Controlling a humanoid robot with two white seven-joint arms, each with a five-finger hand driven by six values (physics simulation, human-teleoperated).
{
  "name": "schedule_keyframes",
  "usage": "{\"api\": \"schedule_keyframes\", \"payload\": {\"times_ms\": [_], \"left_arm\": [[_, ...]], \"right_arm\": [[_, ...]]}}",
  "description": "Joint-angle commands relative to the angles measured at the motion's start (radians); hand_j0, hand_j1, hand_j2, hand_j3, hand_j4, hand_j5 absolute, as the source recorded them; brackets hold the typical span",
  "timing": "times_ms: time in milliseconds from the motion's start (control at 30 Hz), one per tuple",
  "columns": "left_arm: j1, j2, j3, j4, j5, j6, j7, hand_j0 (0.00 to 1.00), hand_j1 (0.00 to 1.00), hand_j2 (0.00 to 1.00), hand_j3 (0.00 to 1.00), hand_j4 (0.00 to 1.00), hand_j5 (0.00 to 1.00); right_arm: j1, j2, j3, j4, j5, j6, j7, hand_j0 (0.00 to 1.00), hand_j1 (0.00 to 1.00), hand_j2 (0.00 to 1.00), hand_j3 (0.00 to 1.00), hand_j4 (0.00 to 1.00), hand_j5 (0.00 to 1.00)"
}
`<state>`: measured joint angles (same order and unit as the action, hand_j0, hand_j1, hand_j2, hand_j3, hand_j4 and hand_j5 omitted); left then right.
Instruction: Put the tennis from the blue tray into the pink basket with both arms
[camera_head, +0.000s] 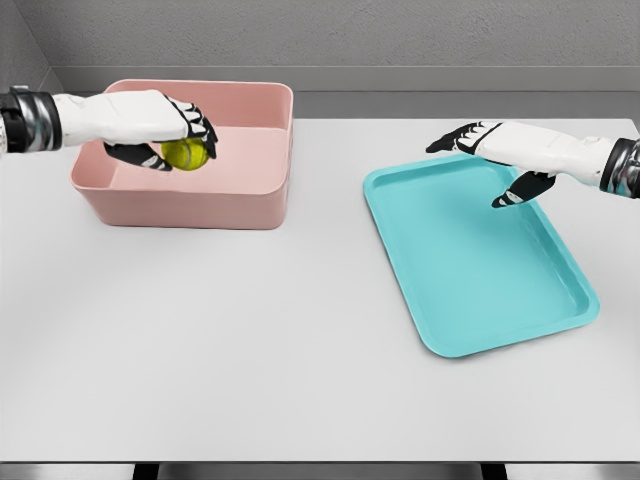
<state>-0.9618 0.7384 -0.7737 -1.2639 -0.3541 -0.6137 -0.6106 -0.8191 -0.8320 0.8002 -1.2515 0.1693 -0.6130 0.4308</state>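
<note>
Left hand (165, 135) grips tennis ball (186, 154) over pink basket (200, 205).

left arm (25, 118): cut off by the left picture edge at the wrist
right arm (620, 165): cut off by the right edge
tennis ball (186, 154): upper part hidden by the left hand (150, 125)
pink basket (185, 195): far-left rim covered by that hand
</note>
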Motion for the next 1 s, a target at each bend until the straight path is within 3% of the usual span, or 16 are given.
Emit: {"api": "schedule_keyframes", "payload": {"times_ms": [0, 333, 467, 533, 567, 600, 900, 967], "left_arm": [[-0.003, -0.031, 0.002, 0.06, 0.004, 0.003, 0.0, 0.58, 0.58, 0.58, 0.58, 0.58, 0.58], [-0.035, -0.117, 0.016, 0.216, 0.001, 0.003, 0.0, 0.58, 0.58, 0.58, 0.58, 0.58, 0.58], [-0.04, -0.129, 0.021, 0.228, 0.001, 0.003, 0.0, 0.59, 0.59, 0.59, 0.59, 0.59, 0.59], [-0.041, -0.128, 0.021, 0.228, 0.001, 0.003, 0.0, 0.75, 0.75, 0.75, 0.75, 0.75, 0.75], [-0.041, -0.128, 0.022, 0.228, 0.001, 0.003, 0.0, 0.9, 0.9, 0.9, 0.9, 0.9, 0.9], [-0.041, -0.126, 0.024, 0.228, 0.001, 0.003, 0.0, 0.98, 0.98, 0.98, 0.98, 0.98, 0.98], [-0.038, -0.113, 0.044, 0.218, 0.003, 0.003, 0.0, 1.0, 1.0, 1.0, 1.0, 1.0, 1.0], [-0.034, -0.09, 0.044, 0.173, 0.02, 0.003, 0.0, 1.0, 1.0, 1.0, 1.0, 1.0, 1.0]], "right_arm": [[0.0, -0.001, -0.001, 0.0, -0.007, 0.002, -0.001, 1.0, 1.0, 1.0, 1.0, 1.0, 1.0], [0.0, -0.001, -0.001, 0.0, -0.007, 0.002, 0.0, 1.0, 1.0, 1.0, 1.0, 1.0, 1.0], [0.0, -0.001, -0.001, 0.0, -0.007, 0.002, 0.0, 1.0, 1.0, 1.0, 1.0, 1.0, 1.0], [0.0, -0.001, -0.001, 0.0, -0.007, 0.002, 0.0, 1.0, 1.0, 1.0, 1.0, 1.0, 1.0], [0.0, -0.001, -0.001, 0.0, -0.007, 0.002, 0.0, 1.0, 1.0, 1.0, 1.0, 1.0, 1.0], [0.0, -0.001, -0.001, 0.0, -0.007, 0.002, 0.0, 1.0, 1.0, 1.0, 1.0, 1.0, 1.0], [0.0, -0.001, -0.001, 0.0, -0.007, 0.002, 0.0, 1.0, 1.0, 1.0, 1.0, 1.0, 1.0], [0.0, -0.001, -0.001, 0.0, -0.007, 0.002, 0.0, 1.0, 1.0, 1.0, 1.0, 1.0, 1.0]]}}
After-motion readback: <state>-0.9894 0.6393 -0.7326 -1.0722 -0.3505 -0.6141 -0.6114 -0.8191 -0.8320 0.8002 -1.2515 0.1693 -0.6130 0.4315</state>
